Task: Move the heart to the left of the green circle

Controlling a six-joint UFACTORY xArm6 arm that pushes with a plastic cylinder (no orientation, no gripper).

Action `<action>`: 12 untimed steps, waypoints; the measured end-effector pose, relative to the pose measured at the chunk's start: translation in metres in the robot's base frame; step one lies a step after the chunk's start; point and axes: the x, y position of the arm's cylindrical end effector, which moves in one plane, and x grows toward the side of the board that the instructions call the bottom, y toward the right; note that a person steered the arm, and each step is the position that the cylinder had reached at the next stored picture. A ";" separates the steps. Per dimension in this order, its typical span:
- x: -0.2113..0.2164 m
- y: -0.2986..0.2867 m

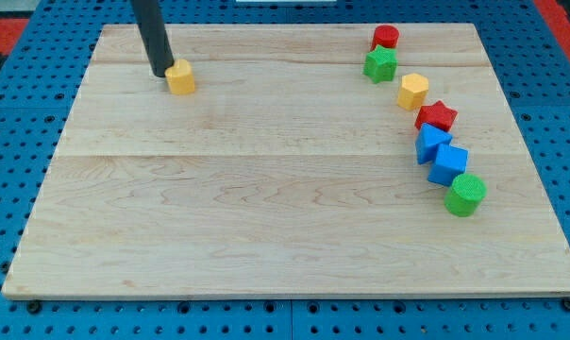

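Note:
A yellow heart block (pixel 181 77) lies near the view's top left on the wooden board (pixel 266 208). My tip (pixel 160 72) is just left of it, touching or almost touching its left side. The green circle block (pixel 465 195) lies far off at the view's right, at the low end of a curved row of blocks.
The row at the view's right runs from top to bottom: a red cylinder (pixel 386 38), a green star (pixel 380 65), a yellow hexagon (pixel 412 91), a red star (pixel 437 116), a blue triangle (pixel 430 142), a blue cube (pixel 448 162). Blue pegboard surrounds the board.

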 end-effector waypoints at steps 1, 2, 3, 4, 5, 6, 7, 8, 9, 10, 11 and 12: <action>0.001 0.044; -0.034 0.045; -0.015 0.064; 0.040 0.070; 0.088 0.091; 0.078 0.081; 0.042 0.069; 0.050 0.042; 0.104 0.054; 0.139 0.113; 0.152 0.130; 0.109 0.109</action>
